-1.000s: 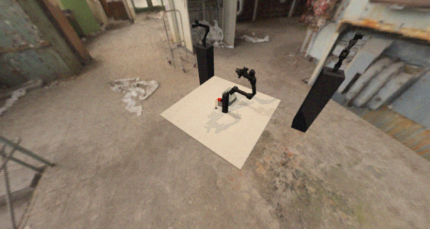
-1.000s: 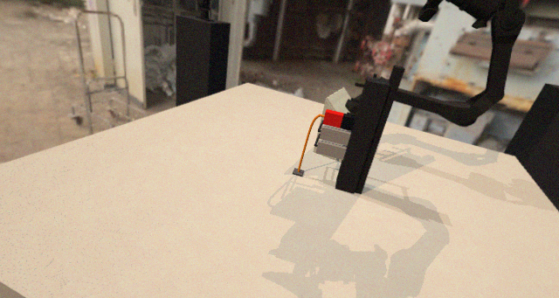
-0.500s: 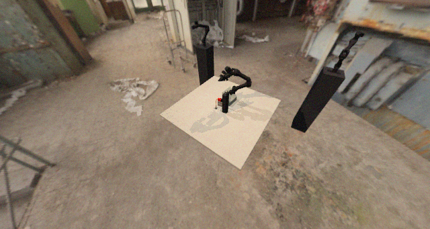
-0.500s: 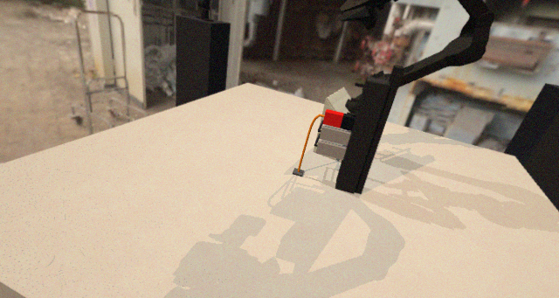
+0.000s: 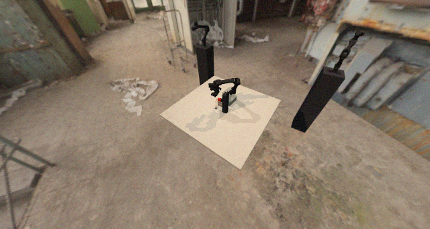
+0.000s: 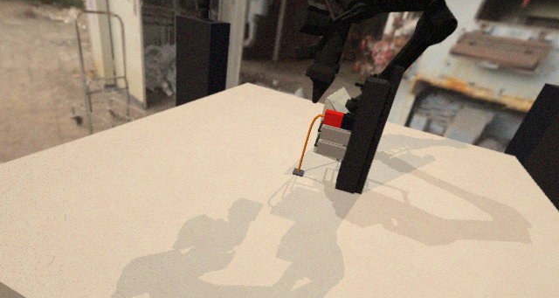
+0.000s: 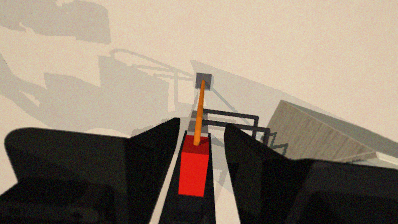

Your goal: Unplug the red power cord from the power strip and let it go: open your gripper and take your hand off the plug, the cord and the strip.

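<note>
Gripper over the red plug, holding nothing

Your gripper (image 6: 320, 86) hangs over the power strip (image 6: 333, 142), fingers pointing down, with its tips just above the red plug (image 6: 333, 118) and apart from it in the exterior view. The jaws are partly open, with nothing between them.

Through the wrist camera you look straight down between the two dark fingers. The plug (image 7: 193, 167) sits in the middle of the gap, and a light strip shows on either side of it, so neither finger touches it. The gripper (image 7: 201, 124) is lined up with the plug's long axis.

The plug is seated in the strip, which is black and sits beside a grey ribbed block, at a black upright stand (image 6: 362, 136). The stand rests on the pale table (image 6: 131, 180). From the plug's outer face the orange cord (image 6: 307, 136) bows out and drops to a small grey block (image 6: 299, 172) on the table top, just beside the foot of the stand. In the wrist view the cord (image 7: 200, 112) runs away from the plug to that same block (image 7: 203, 80).

From the top camera the plug (image 5: 219, 99) is only a small red speck under the bent arm (image 5: 228, 82), near the middle of the table. You cannot judge finger contact from there.
</note>
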